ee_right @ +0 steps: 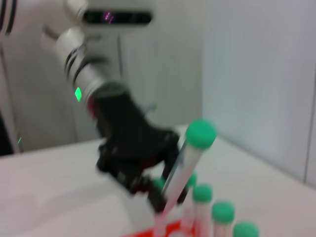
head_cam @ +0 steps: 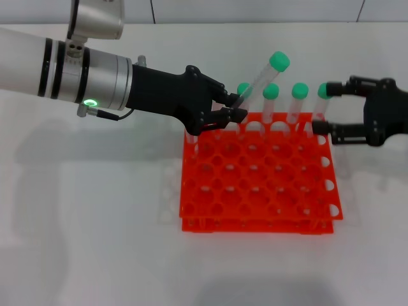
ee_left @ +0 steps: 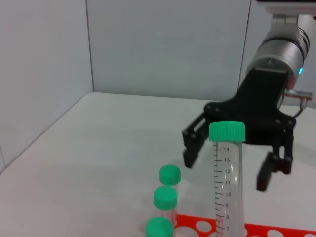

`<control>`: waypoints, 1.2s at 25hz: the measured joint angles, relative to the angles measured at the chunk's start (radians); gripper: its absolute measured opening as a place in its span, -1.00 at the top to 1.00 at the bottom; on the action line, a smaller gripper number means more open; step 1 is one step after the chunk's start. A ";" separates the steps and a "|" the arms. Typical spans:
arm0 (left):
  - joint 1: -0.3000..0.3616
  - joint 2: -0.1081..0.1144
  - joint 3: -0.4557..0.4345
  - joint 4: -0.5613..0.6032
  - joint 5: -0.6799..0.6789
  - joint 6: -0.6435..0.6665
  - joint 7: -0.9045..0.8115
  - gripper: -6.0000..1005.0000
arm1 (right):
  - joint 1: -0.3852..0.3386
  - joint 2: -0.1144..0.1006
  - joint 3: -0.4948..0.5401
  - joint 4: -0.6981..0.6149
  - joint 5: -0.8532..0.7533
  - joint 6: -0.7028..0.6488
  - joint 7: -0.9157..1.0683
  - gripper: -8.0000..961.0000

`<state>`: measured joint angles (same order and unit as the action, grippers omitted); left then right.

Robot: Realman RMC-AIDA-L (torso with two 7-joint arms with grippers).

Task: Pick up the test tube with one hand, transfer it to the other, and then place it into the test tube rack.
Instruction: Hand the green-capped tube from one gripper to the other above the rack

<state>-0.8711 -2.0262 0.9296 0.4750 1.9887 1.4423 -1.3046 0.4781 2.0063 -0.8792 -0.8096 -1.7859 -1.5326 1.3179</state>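
Observation:
My left gripper [head_cam: 237, 107] is shut on the lower part of the test tube [head_cam: 258, 81], a clear tube with a green cap, held tilted over the middle of the back edge of the orange-red test tube rack [head_cam: 255, 191]. The fingers hide the tube's lower end. In the left wrist view the test tube [ee_left: 227, 187] stands close up, with graduation marks. At the rack's back right corner my right gripper [head_cam: 324, 108] is open, level with the standing tubes and empty. The right wrist view shows the left gripper [ee_right: 148, 182] gripping the test tube [ee_right: 183, 165].
Several green-capped tubes [head_cam: 299, 102] stand in the rack's back row, one of them right by the right gripper's upper finger. Their caps [ee_left: 165, 197] also appear in the left wrist view. White table [head_cam: 95, 223] lies around the rack.

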 joint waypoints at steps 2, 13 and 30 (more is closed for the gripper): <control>0.000 0.000 0.000 0.001 0.000 -0.001 0.001 0.51 | 0.000 0.003 0.000 0.012 0.043 0.015 0.006 -0.73; 0.000 -0.008 0.000 0.008 -0.004 -0.005 0.006 0.50 | 0.008 0.005 -0.016 0.127 0.187 -0.015 -0.003 -0.69; 0.001 -0.022 -0.001 0.011 -0.008 -0.007 0.018 0.49 | 0.071 0.020 -0.019 0.451 0.417 -0.012 -0.272 -0.62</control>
<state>-0.8703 -2.0484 0.9285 0.4862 1.9803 1.4355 -1.2871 0.5494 2.0260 -0.8981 -0.3588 -1.3691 -1.5446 1.0457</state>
